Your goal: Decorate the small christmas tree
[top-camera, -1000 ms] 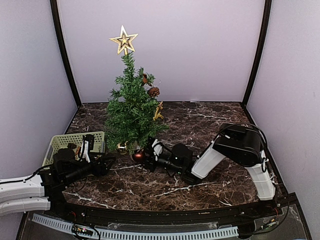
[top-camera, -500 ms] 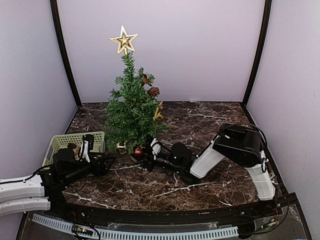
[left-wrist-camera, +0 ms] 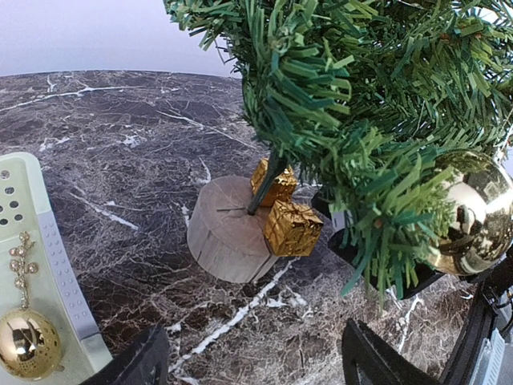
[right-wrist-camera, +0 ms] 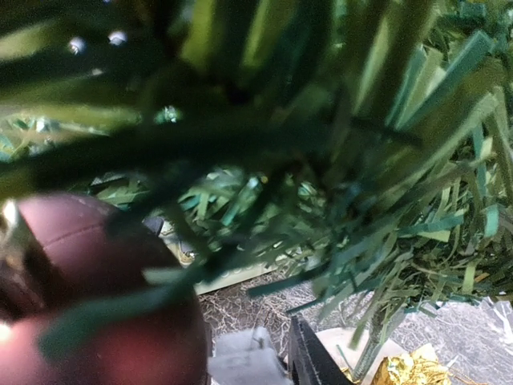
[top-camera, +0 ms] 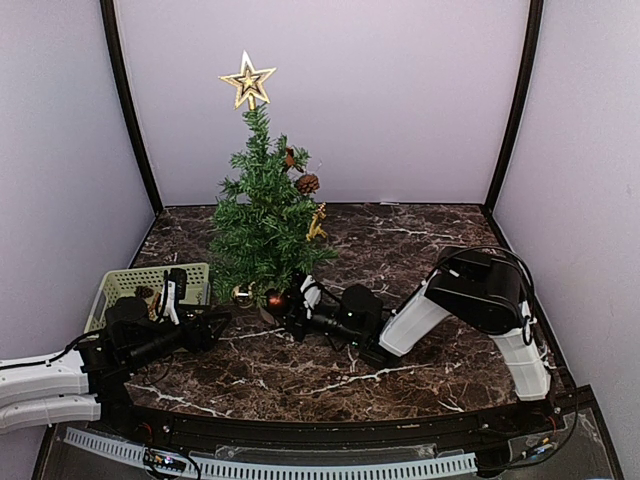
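The small christmas tree [top-camera: 258, 225] stands at the back left on a pale stump base [left-wrist-camera: 228, 233], with a gold star [top-camera: 247, 80] on top. A dark red ball [top-camera: 276, 298] sits among its lowest branches. My right gripper [top-camera: 290, 308] is right beside that ball. In the right wrist view the red ball [right-wrist-camera: 96, 297] fills the lower left and hides one finger. The other finger [right-wrist-camera: 309, 361] shows beside it, so the hold is unclear. My left gripper [left-wrist-camera: 260, 369] is open over bare marble in front of the stump.
A pale green basket [top-camera: 125, 285] at the left holds a gold ball [left-wrist-camera: 28, 343]. Two gold gift boxes [left-wrist-camera: 292, 227] lie on the stump. The tree also carries a gold ball [left-wrist-camera: 477, 212], pinecones [top-camera: 307, 183] and a gold ornament [top-camera: 317, 222].
My right gripper has barely moved, staying beside the red ball at the tree's lowest branches. The left arm has not moved.
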Action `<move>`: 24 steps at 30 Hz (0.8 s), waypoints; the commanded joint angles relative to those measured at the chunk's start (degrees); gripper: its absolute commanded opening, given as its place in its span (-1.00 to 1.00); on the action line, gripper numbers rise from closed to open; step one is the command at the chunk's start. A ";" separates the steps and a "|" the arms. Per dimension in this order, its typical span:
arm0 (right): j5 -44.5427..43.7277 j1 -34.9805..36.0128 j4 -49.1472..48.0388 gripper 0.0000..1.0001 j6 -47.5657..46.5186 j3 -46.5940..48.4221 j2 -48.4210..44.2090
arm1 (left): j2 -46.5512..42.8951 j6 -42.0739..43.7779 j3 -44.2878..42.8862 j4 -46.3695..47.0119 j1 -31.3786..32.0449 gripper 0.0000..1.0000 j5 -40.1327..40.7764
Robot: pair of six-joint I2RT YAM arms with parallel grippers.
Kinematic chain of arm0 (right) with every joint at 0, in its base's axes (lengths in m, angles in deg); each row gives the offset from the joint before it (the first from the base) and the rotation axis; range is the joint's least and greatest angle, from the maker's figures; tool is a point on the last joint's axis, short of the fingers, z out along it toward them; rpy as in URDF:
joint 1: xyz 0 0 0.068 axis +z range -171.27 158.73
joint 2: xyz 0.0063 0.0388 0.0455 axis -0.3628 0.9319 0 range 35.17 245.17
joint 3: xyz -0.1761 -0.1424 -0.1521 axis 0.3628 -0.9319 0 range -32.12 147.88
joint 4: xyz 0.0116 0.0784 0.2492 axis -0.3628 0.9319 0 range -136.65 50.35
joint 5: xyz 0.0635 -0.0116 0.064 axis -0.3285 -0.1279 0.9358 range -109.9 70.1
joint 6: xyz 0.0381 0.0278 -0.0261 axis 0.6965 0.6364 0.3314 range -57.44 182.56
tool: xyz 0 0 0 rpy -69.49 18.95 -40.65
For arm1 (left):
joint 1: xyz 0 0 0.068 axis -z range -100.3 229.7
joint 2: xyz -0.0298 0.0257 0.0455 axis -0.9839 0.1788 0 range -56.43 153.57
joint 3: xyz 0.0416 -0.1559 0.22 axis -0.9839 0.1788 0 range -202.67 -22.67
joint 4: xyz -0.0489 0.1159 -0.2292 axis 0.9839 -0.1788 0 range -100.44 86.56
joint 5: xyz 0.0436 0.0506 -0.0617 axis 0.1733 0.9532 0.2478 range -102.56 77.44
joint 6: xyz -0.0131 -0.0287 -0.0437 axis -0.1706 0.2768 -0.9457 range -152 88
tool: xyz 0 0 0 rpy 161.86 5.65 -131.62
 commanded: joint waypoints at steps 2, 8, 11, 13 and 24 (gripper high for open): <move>0.02 0.43 -2.59 -0.44 -0.14 1.24 0.34 | -0.60 -0.48 1.00 -0.18 -0.52 0.53 -0.19; -0.06 0.43 -2.38 -0.62 -0.12 1.25 0.17 | -0.82 -0.50 1.01 -0.30 -0.49 0.53 -0.15; 0.09 0.42 -1.99 -0.72 -0.14 1.31 0.07 | -0.87 -0.45 1.01 -0.34 -0.53 0.53 -0.20; 0.11 0.43 -1.86 -0.75 -0.14 1.33 0.05 | -0.90 -0.53 1.01 -0.42 -0.58 0.53 -0.25; -0.55 0.38 -3.16 -1.00 -0.14 0.65 -0.57 | -1.08 -0.31 0.62 -0.87 -0.60 0.53 -0.27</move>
